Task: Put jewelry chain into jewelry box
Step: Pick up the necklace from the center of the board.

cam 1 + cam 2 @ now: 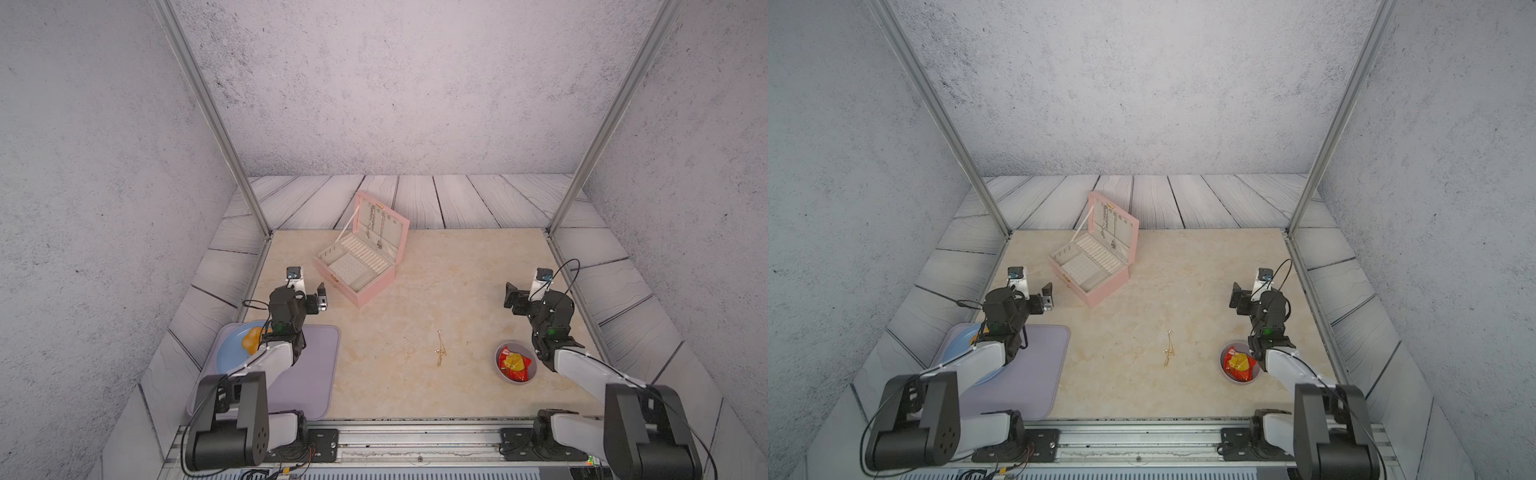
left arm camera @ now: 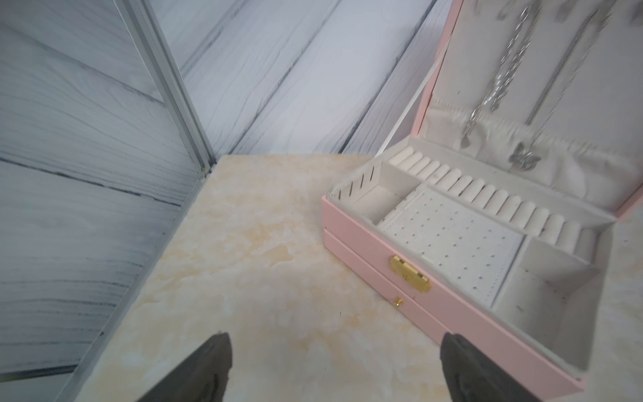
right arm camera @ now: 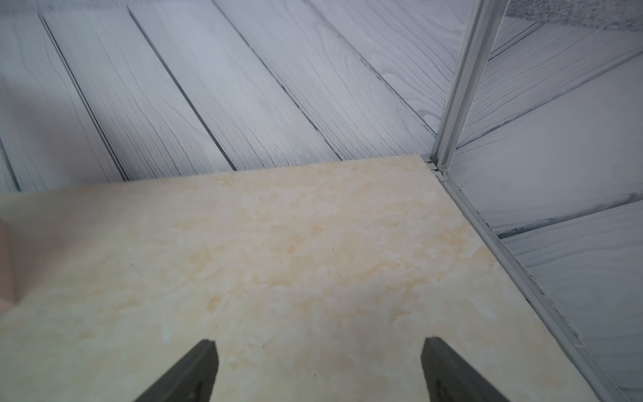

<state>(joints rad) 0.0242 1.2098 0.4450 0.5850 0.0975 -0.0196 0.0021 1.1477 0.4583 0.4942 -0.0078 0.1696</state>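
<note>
Nearest, the left arm (image 1: 232, 415) holds the left gripper (image 1: 321, 297) spread and empty beside the open jewelry box (image 1: 376, 284). The jewelry chain (image 1: 439, 351) lies mid-table, untouched. The right gripper (image 1: 510, 299) gapes empty. Pickup is not yet begun, and likely needs a fine pinch.

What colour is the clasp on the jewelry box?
Gold; the clasp on the pink jewelry box shows best in the left wrist view.
</note>
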